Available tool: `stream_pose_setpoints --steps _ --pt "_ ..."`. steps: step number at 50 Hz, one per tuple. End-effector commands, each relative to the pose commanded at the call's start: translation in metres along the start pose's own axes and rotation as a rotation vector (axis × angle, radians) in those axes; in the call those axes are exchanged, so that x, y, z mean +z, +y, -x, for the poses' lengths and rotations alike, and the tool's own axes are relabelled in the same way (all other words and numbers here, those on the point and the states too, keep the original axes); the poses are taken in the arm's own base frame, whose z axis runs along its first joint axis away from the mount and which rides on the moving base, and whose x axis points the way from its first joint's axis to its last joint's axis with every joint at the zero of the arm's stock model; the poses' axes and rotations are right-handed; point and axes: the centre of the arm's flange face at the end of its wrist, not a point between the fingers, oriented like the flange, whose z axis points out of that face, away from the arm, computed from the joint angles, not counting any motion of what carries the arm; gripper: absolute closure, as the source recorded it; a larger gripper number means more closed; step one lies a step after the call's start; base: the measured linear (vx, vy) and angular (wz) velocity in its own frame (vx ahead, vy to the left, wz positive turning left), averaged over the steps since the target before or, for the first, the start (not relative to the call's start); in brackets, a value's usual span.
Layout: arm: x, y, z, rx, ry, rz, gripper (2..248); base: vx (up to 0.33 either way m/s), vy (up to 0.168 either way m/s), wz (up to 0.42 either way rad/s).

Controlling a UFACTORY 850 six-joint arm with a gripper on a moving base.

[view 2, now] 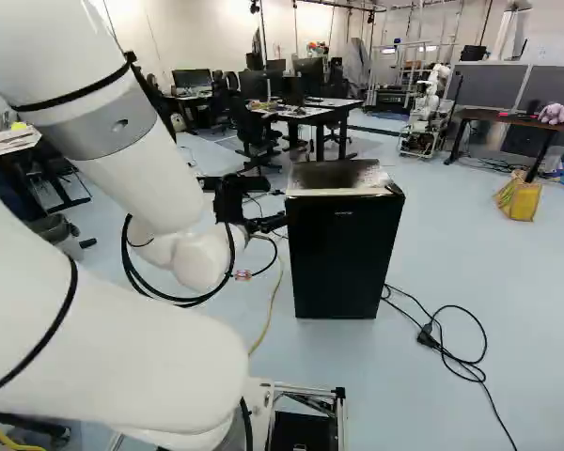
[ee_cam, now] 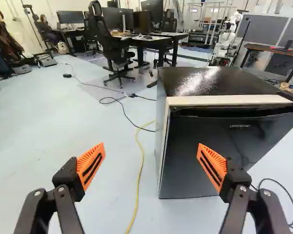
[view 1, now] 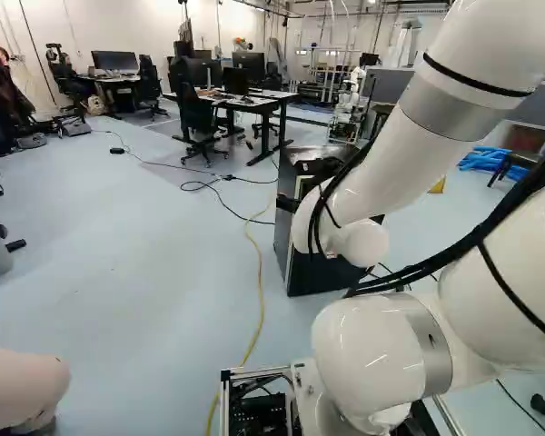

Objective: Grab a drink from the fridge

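The black gripper [view 2: 278, 208] holds its fingers [ee_cam: 212, 167] wide apart, their ribbed orange pads facing each other across the gap. In the wrist view one finger overlaps the door of the fridge and the other overlaps the pale blue floor [ee_cam: 63, 131]; whether either touches the fridge I cannot tell. The small black box-shaped fridge [ee_cam: 210, 151] stands upright on the floor, ahead of the gripper and off to one side; in the right base view it is just right of the gripper. Its flat top is dark and glossy with a bright, speckled glare, and looks blotchy and worn in the right base view. A cream strip runs along the top's front edge, above a dark recess and a smooth black door with small pale lettering. The door looks closed, and a whitish edge runs down one side. The white arm [view 2: 141, 169] reaches out to the gripper, with black cables strapped along it. A yellow cable [ee_cam: 141, 165] lies on the floor near the fridge, and a looped black cord with a plug [view 2: 428, 336] lies on the door's other side. Farther off are a black office chair [ee_cam: 107, 46], black-legged desks [view 2: 320, 115], another robot [view 2: 427, 103] and a yellow bag [view 2: 519, 198].
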Motion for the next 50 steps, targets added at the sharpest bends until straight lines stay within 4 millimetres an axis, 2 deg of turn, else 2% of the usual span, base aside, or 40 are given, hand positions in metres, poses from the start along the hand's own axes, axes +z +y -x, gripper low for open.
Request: stream_pose_setpoints --steps 50 --pt "0.025 -0.008 -0.013 0.100 0.005 0.084 3 0.000 0.000 0.000"
